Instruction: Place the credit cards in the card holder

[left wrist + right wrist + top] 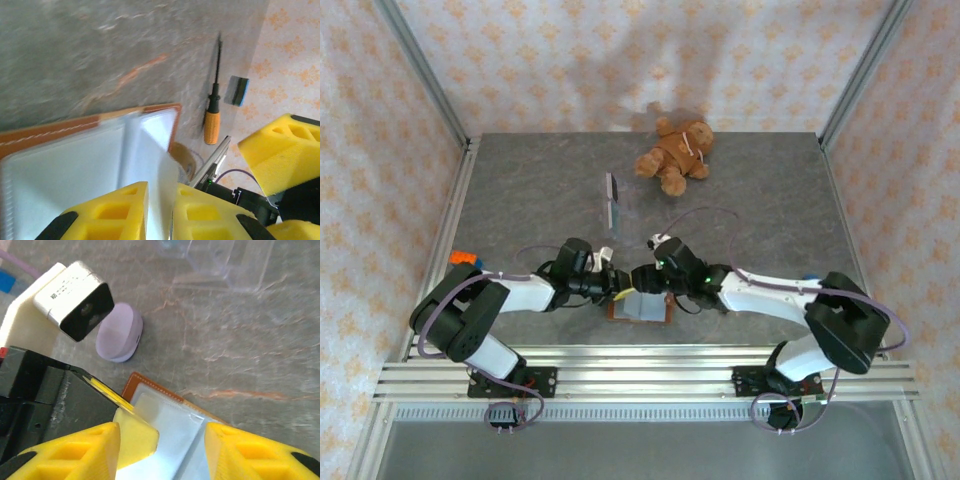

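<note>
At near edge of table (pixel 520 200): card holder (pixel 645 310) open flat, pale side up. Left gripper (pixel 160 205) pinched narrow on thin pale sheet (pixel 157 170); card or pocket leaf, cannot tell. Right gripper (pixel 162 445) spread half wide above it, nothing held. Farther out: credit cards (pixel 612 198) standing on edge. Treat as light, stiff, slick; pinch across short edge, never flat face. Hold soft leather steady.

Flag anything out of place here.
Nothing damaged or spilled. A teddy bear lies sprawled at the far side, and an orange-handled screwdriver lies off to the right; both look unrelated to the open card holder.
</note>
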